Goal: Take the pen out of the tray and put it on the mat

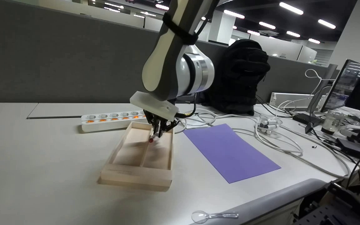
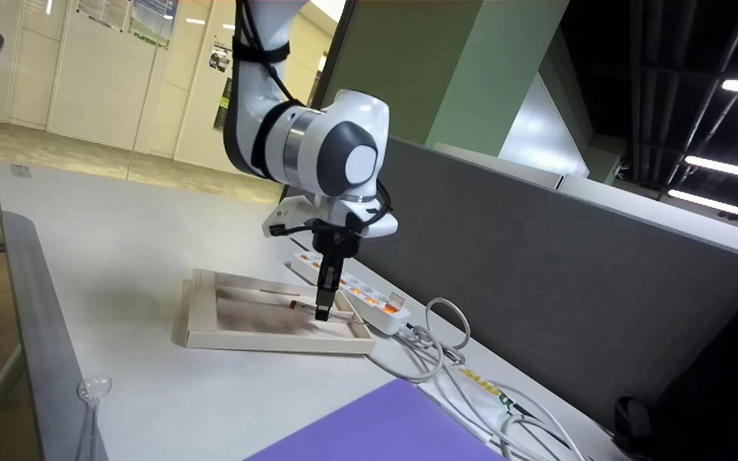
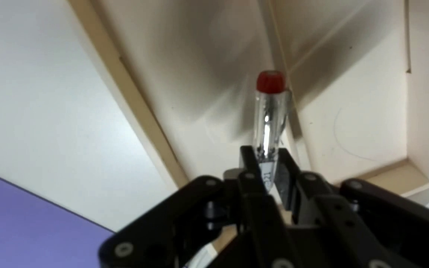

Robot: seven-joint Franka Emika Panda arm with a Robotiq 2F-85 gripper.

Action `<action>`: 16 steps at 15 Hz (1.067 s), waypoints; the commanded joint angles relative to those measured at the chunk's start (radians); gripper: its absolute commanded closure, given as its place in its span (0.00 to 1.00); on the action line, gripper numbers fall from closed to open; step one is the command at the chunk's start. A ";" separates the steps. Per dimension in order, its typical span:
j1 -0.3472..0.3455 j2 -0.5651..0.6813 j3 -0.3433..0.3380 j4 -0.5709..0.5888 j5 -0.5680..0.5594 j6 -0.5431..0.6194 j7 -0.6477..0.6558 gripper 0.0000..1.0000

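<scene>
The jaws of the gripper (image 3: 265, 158) are nearly closed, pinching the clear pen (image 3: 266, 119) across its body, so its red end (image 3: 270, 82) sticks out toward the top of the wrist view. It is over the wooden tray (image 1: 136, 175), how high I cannot tell, probably to pass the rims; the purple mat (image 1: 230, 152), right of centre in an exterior view, lies flat nearby, apparently for receiving it.

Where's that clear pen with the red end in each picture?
In an exterior view: pen, left of and below centre.
In an exterior view: pen, below and left of centre, red end pointing left.
In the wrist view: pen, right of centre.
Shared landmark: flat purple rectangular mat.
</scene>
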 commanded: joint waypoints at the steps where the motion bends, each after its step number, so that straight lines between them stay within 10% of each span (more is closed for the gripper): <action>1: -0.048 -0.084 0.054 -0.053 0.011 0.005 -0.125 0.96; 4: -0.037 -0.156 0.039 -0.095 0.017 -0.013 -0.161 0.96; 10: 0.090 -0.251 -0.226 -0.191 -0.112 -0.050 0.007 0.96; 16: -0.004 -0.240 -0.261 -0.238 -0.164 -0.094 0.095 0.96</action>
